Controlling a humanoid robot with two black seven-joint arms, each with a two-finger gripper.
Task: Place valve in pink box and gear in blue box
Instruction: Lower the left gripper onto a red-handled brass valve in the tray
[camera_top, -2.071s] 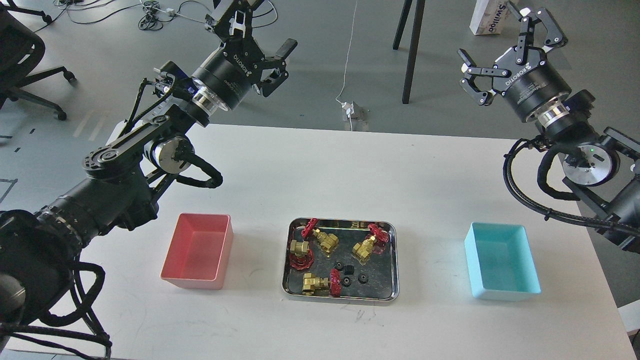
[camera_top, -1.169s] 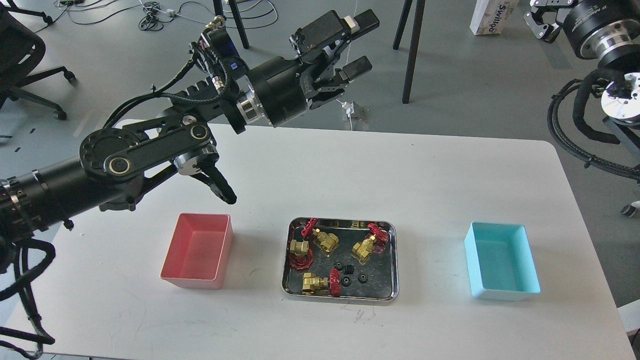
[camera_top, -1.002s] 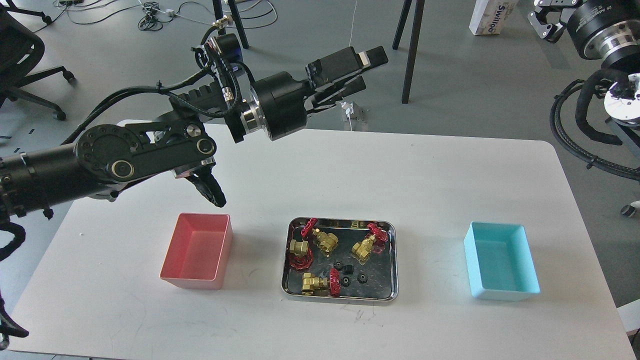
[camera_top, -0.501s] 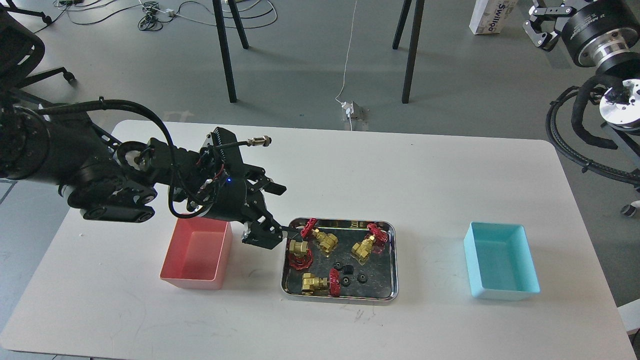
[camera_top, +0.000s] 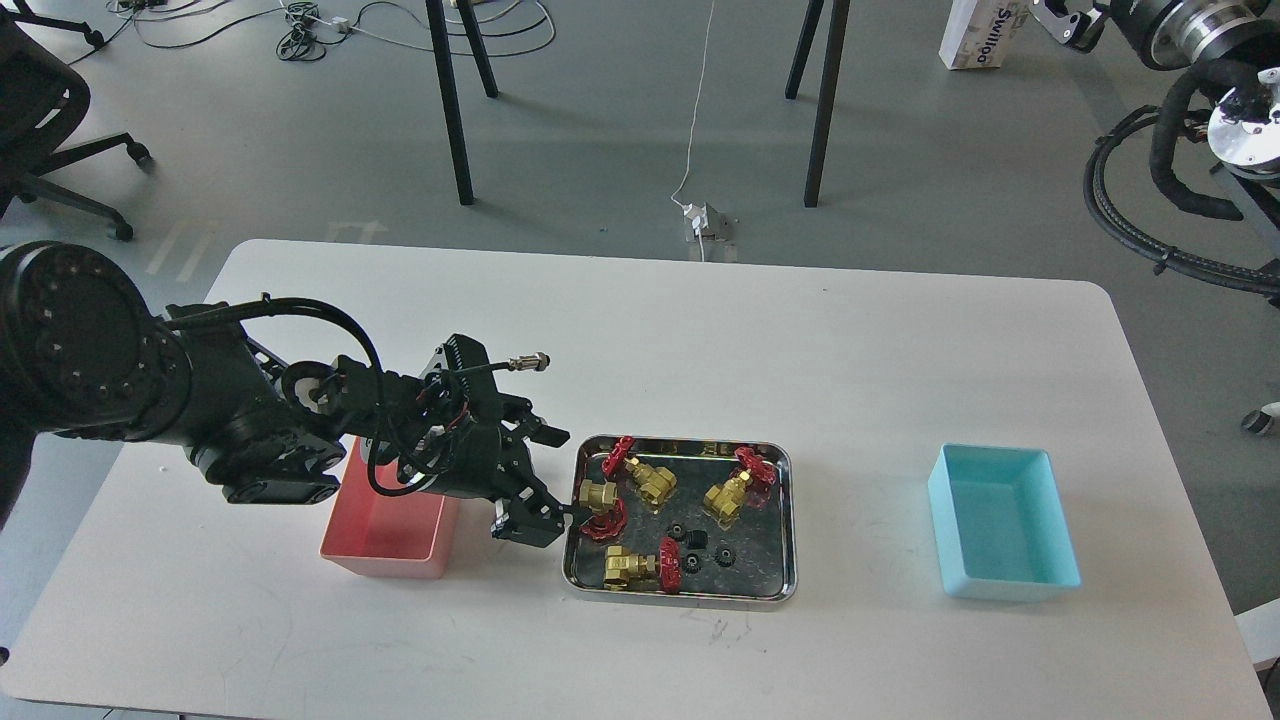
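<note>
Several brass valves with red handwheels lie in the steel tray (camera_top: 680, 597): one at the left (camera_top: 598, 495), one at the top left (camera_top: 648, 478), one at the right (camera_top: 728, 496), one at the front (camera_top: 625, 567). Small black gears (camera_top: 697, 540) lie between them. My left gripper (camera_top: 545, 480) is open, low at the tray's left edge, right next to the left valve and holding nothing. The pink box (camera_top: 385, 535) stands left of the tray, its far half hidden by my left arm. The blue box (camera_top: 1003, 522) stands empty at the right. My right gripper (camera_top: 1055, 15) is high at the top right, mostly cut off.
Table legs (camera_top: 450, 100) and cables (camera_top: 700, 215) are on the floor behind the table. An office chair (camera_top: 50, 120) stands at the far left. My right arm's hoses (camera_top: 1150, 230) hang off the table's right side.
</note>
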